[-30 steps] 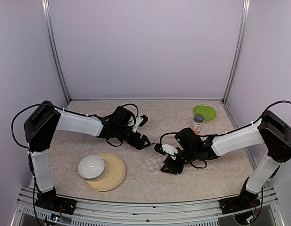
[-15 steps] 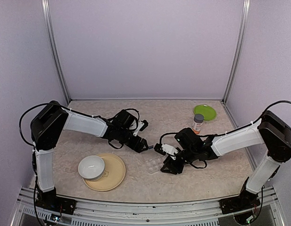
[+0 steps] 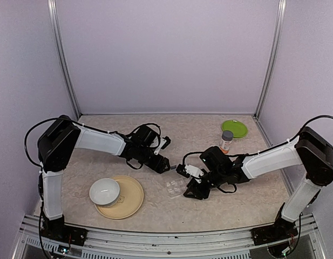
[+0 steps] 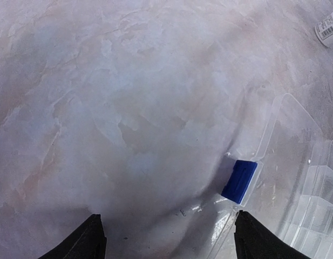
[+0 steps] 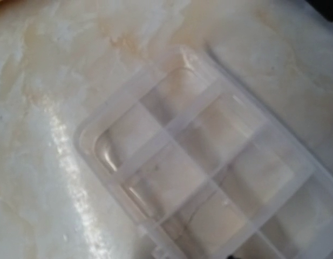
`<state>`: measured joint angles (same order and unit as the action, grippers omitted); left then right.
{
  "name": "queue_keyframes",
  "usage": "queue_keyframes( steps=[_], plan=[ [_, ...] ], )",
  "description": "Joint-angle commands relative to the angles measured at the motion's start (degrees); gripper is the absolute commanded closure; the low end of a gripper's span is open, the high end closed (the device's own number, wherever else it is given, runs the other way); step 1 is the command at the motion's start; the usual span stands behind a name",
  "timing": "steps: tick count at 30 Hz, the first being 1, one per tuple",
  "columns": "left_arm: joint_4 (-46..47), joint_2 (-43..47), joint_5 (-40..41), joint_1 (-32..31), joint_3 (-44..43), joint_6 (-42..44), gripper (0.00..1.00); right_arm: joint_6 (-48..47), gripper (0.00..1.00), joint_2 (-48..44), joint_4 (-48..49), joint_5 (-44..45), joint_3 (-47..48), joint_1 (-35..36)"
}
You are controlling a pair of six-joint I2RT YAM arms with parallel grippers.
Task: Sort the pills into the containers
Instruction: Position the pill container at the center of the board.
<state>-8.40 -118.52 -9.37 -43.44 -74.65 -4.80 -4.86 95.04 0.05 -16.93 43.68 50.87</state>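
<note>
Your left gripper [image 4: 174, 240] hangs wide open, holding nothing, beside the box [image 4: 304, 178] near the desk [image 3: 90, 170] centre. How far your right gripper [image 3: 192, 190] is open, you cannot tell.

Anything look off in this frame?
Nothing spilled or damaged. Only oddity: no pills visible in any view, and the compartments of the pill box seen from the right wrist look empty.

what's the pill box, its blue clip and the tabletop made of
The pill box: apparently clear glossy plastic; the tabletop shows through its walls. The blue clip: opaque plastic, smooth, probably. The tabletop: beige marbled pattern with a soft sheen, stone-look; real stone or laminate cannot be told.
</note>
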Motion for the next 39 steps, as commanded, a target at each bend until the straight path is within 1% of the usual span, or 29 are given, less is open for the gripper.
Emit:
queue_keyframes(
  steps=[1, 8, 12, 15, 18, 26, 33, 39],
  plan=[
    [-3.95, -1.46, 4.9, -0.99, -1.32, 0.52, 0.21, -0.06, 0.54, 0.59, -0.01, -0.68, 0.4, 0.3],
    [-6.27, -1.61, 10.87, -3.4, -2.39, 2.51, 0.22, 0.04, 0.54, 0.76, 0.3, -0.99, 0.31, 0.3],
    [-6.83, -1.82, 12.29, -4.18, -2.95, 2.82, 0.21, 0.11, 0.53, 0.67, 0.33, -1.02, 0.26, 0.36],
    [-5.68, -0.87, 11.7, -4.2, -2.84, 1.96, 0.21, 0.2, 0.53, 0.51, 0.43, -1.01, 0.35, 0.36],
    [-3.48, 1.39, 10.64, -3.86, -2.61, 0.85, 0.17, 0.54, 0.53, 0.32, 0.52, -0.94, 0.63, 0.32],
    [1.5, 7.69, 8.97, -3.58, -0.85, -1.16, 0.12, 1.44, 0.53, 0.96, 0.38, 0.05, 2.58, 0.28],
    [4.92, 13.74, 12.88, -2.35, 4.09, -4.25, 0.09, 3.37, 0.52, 3.08, -0.21, 2.45, 5.88, 0.35],
    [6.37, 18.83, 15.61, -1.82, 8.86, -6.37, 0.09, 4.07, 0.52, 7.15, -2.29, 4.81, 10.52, 0.29]
  ],
)
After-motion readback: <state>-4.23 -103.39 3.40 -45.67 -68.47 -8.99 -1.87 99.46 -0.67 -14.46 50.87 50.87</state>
